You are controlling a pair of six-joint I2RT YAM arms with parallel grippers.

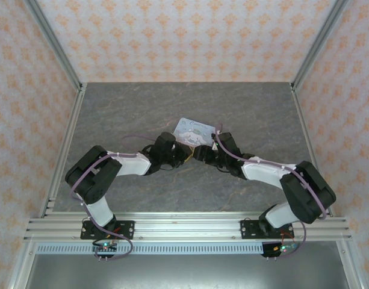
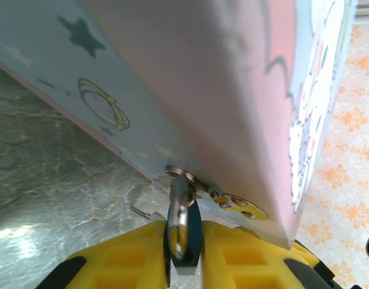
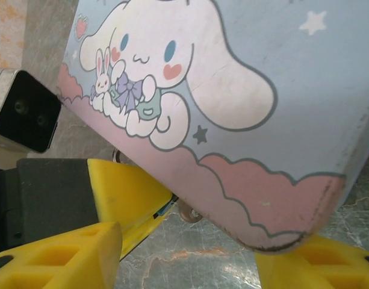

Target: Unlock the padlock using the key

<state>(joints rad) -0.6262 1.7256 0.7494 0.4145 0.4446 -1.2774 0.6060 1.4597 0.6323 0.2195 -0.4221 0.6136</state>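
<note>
The small teal and brass padlock (image 2: 192, 224) hangs by its shackle from the hasp (image 2: 183, 176) on the edge of the cartoon-printed tin box (image 2: 232, 90). My left gripper (image 2: 184, 244) is shut on the padlock, one yellow finger on each side of it. In the right wrist view my right gripper (image 3: 187, 247) stands open under the box's lower edge (image 3: 232, 186), and a sliver of the padlock (image 3: 166, 207) shows past the left gripper's fingers. A thin metal piece (image 2: 141, 211), possibly the key, lies on the table by my left finger.
The tin box (image 1: 193, 130) sits tilted at mid-table with both grippers, left (image 1: 179, 158) and right (image 1: 200, 153), meeting at its near edge. Grey stone-patterned table (image 1: 142, 108) spreads around, fenced by metal frame rails (image 1: 64, 132) and patterned walls.
</note>
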